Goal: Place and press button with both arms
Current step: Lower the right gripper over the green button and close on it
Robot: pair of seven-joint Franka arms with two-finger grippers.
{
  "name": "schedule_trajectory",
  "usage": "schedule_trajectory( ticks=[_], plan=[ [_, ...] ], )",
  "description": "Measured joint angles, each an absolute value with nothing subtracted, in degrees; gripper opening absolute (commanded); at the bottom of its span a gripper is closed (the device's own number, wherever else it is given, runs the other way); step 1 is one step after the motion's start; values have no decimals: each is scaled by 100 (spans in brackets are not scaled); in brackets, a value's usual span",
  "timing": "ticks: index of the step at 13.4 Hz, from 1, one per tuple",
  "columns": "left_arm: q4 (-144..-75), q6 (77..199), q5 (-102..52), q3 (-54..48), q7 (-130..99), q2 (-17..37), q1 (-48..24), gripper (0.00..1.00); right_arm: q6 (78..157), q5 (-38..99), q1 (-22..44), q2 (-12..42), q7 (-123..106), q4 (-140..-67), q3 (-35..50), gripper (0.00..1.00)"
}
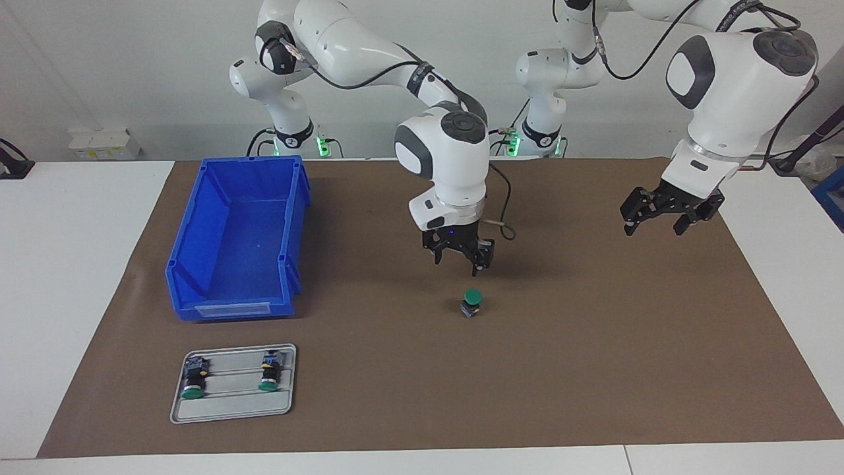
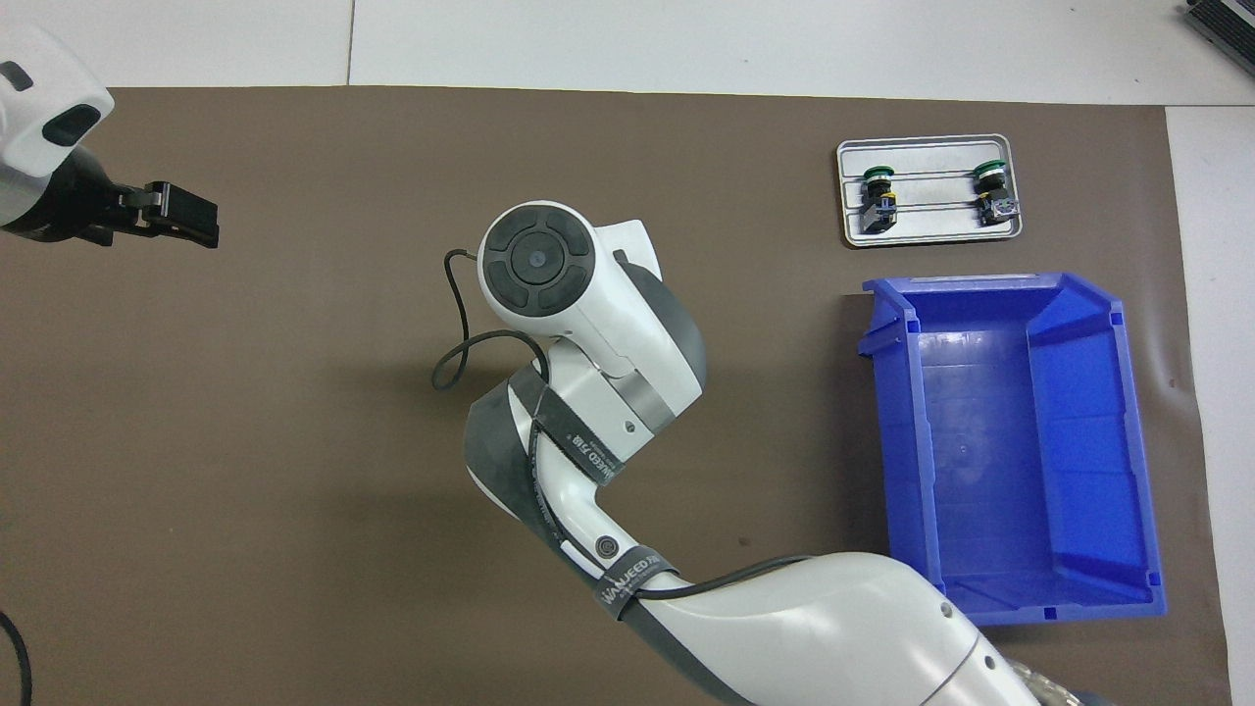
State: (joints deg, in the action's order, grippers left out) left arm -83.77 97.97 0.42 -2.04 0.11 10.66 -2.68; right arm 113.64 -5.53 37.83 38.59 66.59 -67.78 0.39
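So the small push-button with the round green cap, black body and yellow ring [image 1: 471,302] is standing cap-up on the brown table mat [image 1: 593,369], roughly mid-table, nothing gripping it. The right arm's black two-finger gripper [image 1: 459,258] hangs just above it, at about 11 o'clock from the cap in the facing view, fingers spread and empty. The left arm's black gripper [image 1: 663,214] waits up in the air, out at 2 o'clock from the button, jaws wide open too. My take: the placing is still to be done, so gripping the button comes next. For the press later, I'd centre a fingertip over the cap and push straight down, since a narrow upright body like that could tip. One arm steadying the base would help. Annoyingly, from overhead the right arm's white wrist housing [image 2: 588,324] covers the button completely, though the left gripper's tips are easy to make out there.
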Motion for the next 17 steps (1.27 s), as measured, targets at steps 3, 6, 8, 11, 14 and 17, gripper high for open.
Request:
schedule_trajectory(
  ticks=[3,6,8,11,14,17],
  plan=[
    [-8382,9799,-21,-203,11,1060,-249,100,11462,-757,3862,4039,6674,-6752,40,80],
    [-8391,9803,-113,-202,11,1060,-193,100,12032,-856,3897,4226,6674,-6744,26,80],
    [-8395,9817,-123,-202,12,1059,-182,100,12421,-868,3878,4288,6636,-6733,-4,80],
    [-8445,9888,-125,-202,15,1055,-182,100,12736,-882,3861,4325,6381,-6722,-66,78],
    [-8567,10040,-125,-202,19,1019,-182,100,12744,-1159,3862,4340,6320,-6723,-67,77],
    [-8676,10117,-126,-202,19,950,-182,100,12744,-1241,3871,4360,6286,-6765,-61,76]
  ],
)
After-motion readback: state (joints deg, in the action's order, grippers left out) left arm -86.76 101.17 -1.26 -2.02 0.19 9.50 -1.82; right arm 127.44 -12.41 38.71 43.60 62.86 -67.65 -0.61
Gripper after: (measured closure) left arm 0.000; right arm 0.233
